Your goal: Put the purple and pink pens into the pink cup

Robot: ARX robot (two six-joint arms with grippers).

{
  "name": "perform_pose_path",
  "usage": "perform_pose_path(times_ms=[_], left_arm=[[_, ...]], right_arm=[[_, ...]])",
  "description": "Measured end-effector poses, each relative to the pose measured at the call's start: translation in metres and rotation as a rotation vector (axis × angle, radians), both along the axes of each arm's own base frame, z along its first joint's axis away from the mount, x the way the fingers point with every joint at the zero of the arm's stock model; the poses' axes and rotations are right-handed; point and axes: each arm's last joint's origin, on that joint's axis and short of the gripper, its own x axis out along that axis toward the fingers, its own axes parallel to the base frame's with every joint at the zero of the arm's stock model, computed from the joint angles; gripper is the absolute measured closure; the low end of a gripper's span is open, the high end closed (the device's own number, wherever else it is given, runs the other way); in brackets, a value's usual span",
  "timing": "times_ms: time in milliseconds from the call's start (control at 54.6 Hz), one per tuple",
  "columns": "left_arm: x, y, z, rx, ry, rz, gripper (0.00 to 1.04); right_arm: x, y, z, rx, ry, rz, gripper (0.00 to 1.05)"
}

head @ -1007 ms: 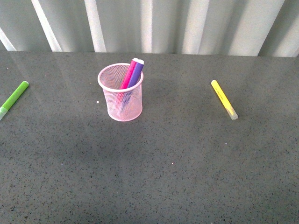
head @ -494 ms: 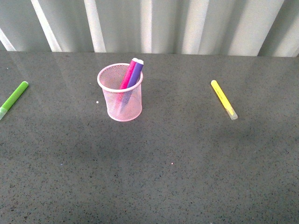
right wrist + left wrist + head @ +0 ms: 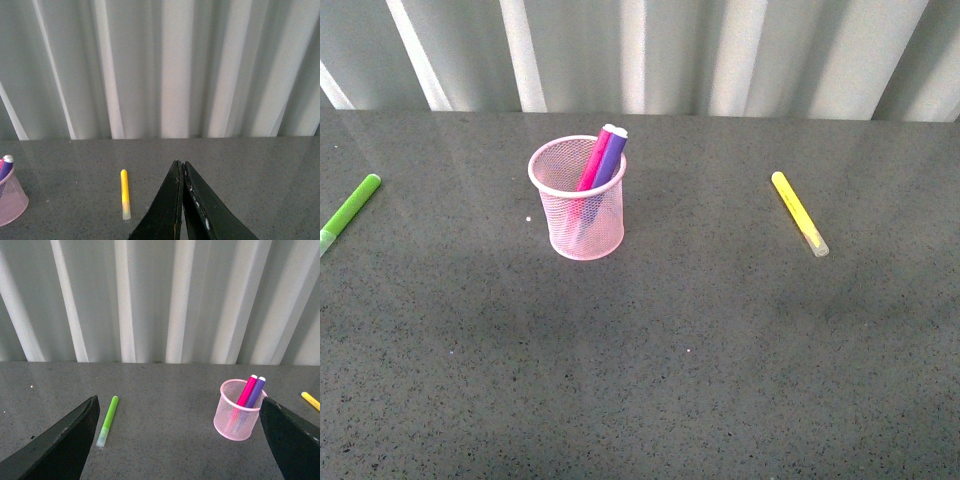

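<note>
The pink cup (image 3: pixel 578 205) stands upright on the grey table, left of centre in the front view. Both the pink pen (image 3: pixel 594 160) and the purple pen (image 3: pixel 611 160) stand inside it, leaning against its right rim with their caps sticking out. The left wrist view also holds the cup (image 3: pixel 237 411) with both pens, close to one finger of my open left gripper (image 3: pixel 177 407), which holds nothing. My right gripper (image 3: pixel 179 165) is shut with nothing between its fingers, and the cup (image 3: pixel 11 202) sits at that view's edge. Neither arm appears in the front view.
A green pen (image 3: pixel 348 213) lies near the table's left edge, seen too as the green pen (image 3: pixel 108 421) in the left wrist view. A yellow pen (image 3: pixel 800 213) lies to the right of the cup. A pleated white curtain (image 3: pixel 640 55) runs behind the table.
</note>
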Motion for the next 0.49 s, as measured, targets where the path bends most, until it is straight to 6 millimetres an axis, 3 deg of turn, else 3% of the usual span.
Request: perform_pose_path(times_ms=[494], left_arm=[[0.0000,0.0000,0.0000,0.000,0.000,0.000,0.07]], right_arm=[[-0.0103,0.0000,-0.0002,0.000,-0.001,0.000,1.01]])
